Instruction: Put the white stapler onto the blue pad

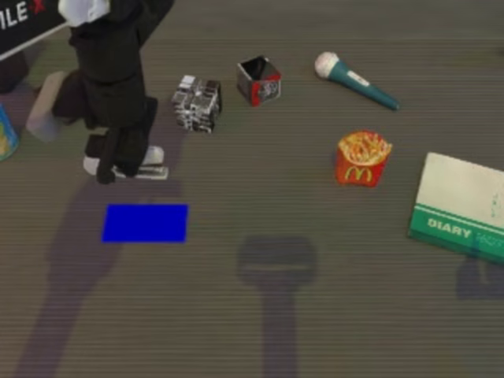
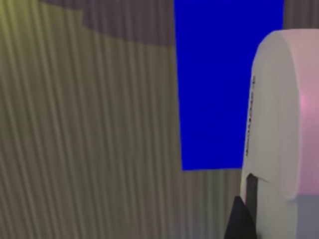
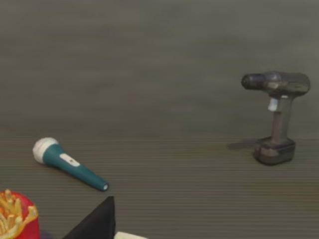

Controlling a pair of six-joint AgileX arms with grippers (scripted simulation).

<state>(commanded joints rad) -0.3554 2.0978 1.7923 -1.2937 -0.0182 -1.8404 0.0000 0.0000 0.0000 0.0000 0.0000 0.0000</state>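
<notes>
The left gripper point(image 1: 118, 167) hangs low at the table's left side, its black fingers down on either side of the white stapler point(image 1: 154, 163). The stapler's ends stick out past the fingers on both sides, but whether the fingers actually squeeze it cannot be told, since the arm covers the contact from above. The stapler lies just above the blue pad point(image 1: 145, 223), apart from it, with a strip of bare table point(image 1: 260, 331) between them.

The pad's edges are all free: nothing lies on it and nothing touches its border. Open table runs below it and to its right. Behind the gripper stands a chrome puzzle cube point(image 1: 197, 103), close to the arm, and a red-and-black open box point(image 1: 258, 80) just beyond that. A yellow-and-blue can point(image 1: 6, 134) sits cut off at the left edge.

The left wrist view shows what the top view hides: the stapler's rounded end point(image 2: 284, 124) looms large, with a dark fingertip point(image 2: 240, 219) beside its slot and the pad point(image 2: 224, 84) straight ahead.

The right arm is out of the top view. Its wrist view takes in the teal microphone point(image 3: 67, 164) and the fries carton point(image 3: 15, 214), both also seen from above, plus a dark power drill point(image 3: 276, 117) standing upright, which the top view does not show. The top view shows the diary book point(image 1: 461, 206) at the right edge
</notes>
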